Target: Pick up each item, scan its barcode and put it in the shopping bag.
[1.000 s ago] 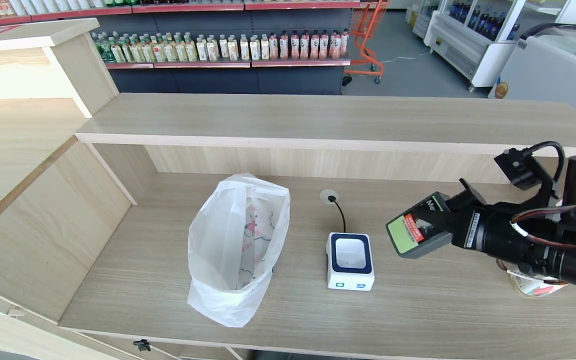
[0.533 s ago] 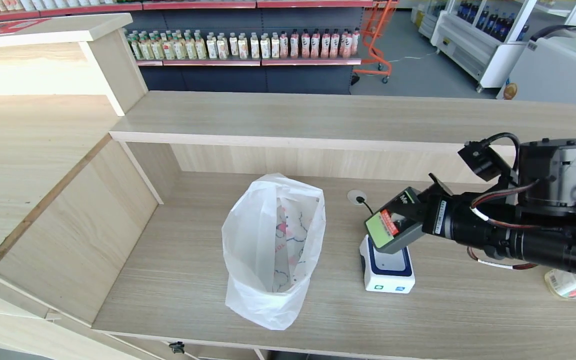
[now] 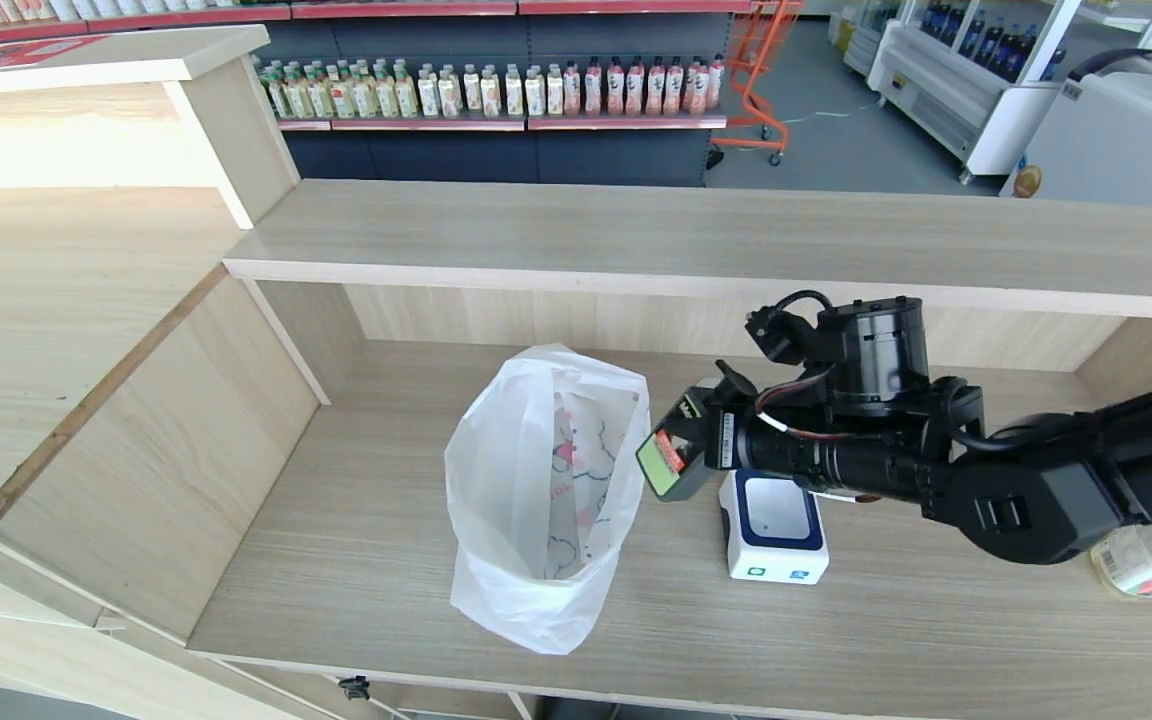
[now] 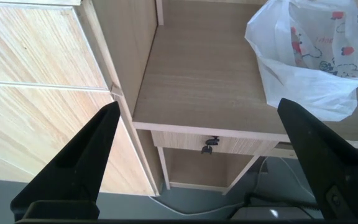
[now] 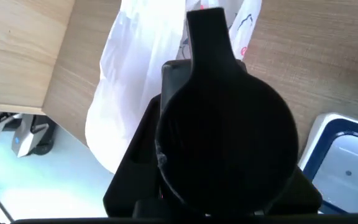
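Note:
My right gripper (image 3: 696, 440) is shut on a dark grey box (image 3: 664, 462) with a green and red label. It holds the box in the air by the right rim of the white shopping bag (image 3: 536, 500), just left of the white and blue barcode scanner (image 3: 774, 525). In the right wrist view the box (image 5: 222, 149) hangs over the bag (image 5: 142, 87), with the scanner (image 5: 347, 155) beside it. The bag stands open and upright with only its own printed wall showing inside. My left gripper (image 4: 197, 168) is open, off the counter's front left, with the bag (image 4: 309, 56) beyond it.
A labelled bottle (image 3: 1151, 555) lies at the counter's far right, partly behind my right arm. The scanner's cable (image 3: 731, 385) runs to a hole in the counter (image 3: 356, 560). A raised wooden ledge (image 3: 696, 235) borders the back and a side panel (image 3: 146, 470) the left.
The head camera shifted at first. My right arm has carried the box leftward, from right of the scanner, over it, to the bag's right rim.

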`<state>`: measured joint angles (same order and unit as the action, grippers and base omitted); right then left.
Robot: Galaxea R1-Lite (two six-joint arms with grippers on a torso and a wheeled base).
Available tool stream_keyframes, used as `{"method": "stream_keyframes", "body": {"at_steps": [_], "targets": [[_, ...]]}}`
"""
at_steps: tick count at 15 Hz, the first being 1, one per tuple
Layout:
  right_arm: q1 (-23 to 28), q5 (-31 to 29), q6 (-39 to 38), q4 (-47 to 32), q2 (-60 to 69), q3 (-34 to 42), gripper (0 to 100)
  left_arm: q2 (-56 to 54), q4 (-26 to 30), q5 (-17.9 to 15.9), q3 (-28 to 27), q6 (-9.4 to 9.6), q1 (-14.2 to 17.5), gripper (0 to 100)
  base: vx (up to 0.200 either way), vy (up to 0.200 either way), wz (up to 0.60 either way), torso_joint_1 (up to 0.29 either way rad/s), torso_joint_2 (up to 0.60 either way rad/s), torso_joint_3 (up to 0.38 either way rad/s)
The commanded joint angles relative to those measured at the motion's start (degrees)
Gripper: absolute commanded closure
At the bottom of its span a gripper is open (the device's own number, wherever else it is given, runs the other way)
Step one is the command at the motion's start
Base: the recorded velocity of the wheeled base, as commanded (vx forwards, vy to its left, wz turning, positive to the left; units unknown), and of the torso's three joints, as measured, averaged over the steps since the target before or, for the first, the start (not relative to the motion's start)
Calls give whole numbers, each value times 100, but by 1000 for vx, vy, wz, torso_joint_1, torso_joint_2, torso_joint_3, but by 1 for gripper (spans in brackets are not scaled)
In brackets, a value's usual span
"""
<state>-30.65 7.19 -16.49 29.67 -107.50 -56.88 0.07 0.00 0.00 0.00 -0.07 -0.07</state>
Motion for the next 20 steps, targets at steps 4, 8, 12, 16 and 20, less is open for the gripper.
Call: {"method": "stream_keyframes", "body": {"at_steps": [4,8,12,16,20], "targets": [[-372,-7,718,12,-1414,-1299,100,1,0,0,0,-1,-1,0,0,0,0,0,0,0],[-530,-16,1430,4,-2030,-1958,100,1,0,0,0,-1,-10,0,0,0,0,0,0,0],[-530,-34,2361,12,-2399,-2178,100,1,0,0,0,-1,-10,0,0,0,0,0,0,0],[-495,-60,2906,21,-2636,-2231,100,1,0,0,0,-1,-1,0,0,0,0,0,0,0],[-495,-25,2686,4,-2583,-2336,0,1,0,0,0,-1,-1,0,0,0,0,0,0,0]]}}
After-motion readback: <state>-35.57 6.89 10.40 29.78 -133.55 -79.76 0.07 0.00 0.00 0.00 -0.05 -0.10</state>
